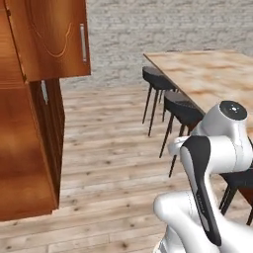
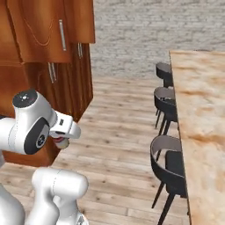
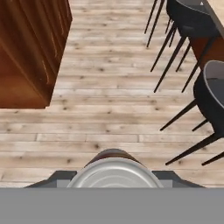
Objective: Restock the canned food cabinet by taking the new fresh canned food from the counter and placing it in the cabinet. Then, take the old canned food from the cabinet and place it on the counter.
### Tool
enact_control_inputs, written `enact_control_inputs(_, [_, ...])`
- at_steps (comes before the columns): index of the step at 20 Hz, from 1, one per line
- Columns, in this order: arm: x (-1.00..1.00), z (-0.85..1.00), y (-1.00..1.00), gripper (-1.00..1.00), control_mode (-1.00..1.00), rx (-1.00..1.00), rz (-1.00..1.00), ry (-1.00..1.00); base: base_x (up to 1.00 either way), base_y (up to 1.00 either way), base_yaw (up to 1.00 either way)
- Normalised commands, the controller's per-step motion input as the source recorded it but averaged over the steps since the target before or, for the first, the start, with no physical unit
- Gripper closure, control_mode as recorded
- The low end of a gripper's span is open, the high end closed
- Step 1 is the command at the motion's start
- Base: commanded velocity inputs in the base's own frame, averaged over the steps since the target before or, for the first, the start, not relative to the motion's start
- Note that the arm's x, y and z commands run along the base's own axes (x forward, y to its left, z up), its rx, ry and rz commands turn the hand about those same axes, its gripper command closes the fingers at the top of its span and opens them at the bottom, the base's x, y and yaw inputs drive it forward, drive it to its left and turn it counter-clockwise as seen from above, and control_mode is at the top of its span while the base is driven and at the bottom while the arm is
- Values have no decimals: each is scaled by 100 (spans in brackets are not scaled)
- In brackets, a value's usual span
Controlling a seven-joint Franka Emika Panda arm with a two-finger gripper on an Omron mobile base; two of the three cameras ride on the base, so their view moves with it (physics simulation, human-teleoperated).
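Item: my claw (image 3: 114, 181), closed on the old canned food (image 3: 114, 171); its grey metal top faces the hand camera between my finger tips, red side showing just beyond. In the right base view the can (image 2: 62, 142) peeks out under my wrist. Held above plank floor (image 3: 109, 109). Left: canned food cabinet (image 1: 29, 123), door ajar. Right: counter (image 1: 212, 74), well apart from the can, dark stools (image 2: 169, 169) along its near edge.

Pale plank floor (image 1: 108, 148) carrying dark stools (image 1: 180, 111) at 3 o'clock, canned food cabinet (image 1: 29, 163) at 9 o'clock.
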Motion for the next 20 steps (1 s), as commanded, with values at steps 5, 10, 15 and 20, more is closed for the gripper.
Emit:
enact_control_inputs(5, [0, 0, 0, 100, 100, 0, 0, 0, 100, 9, -21])
enact_control_inputs(10, [0, 0, 0, 100, 100, 0, 0, 0, 100, 0, -14])
enact_control_inputs(15, [0, 0, 0, 100, 100, 0, 0, 0, 100, 0, -5])
enact_control_inputs(20, [0, 0, 0, 100, 100, 0, 0, 0, 100, 0, 0])
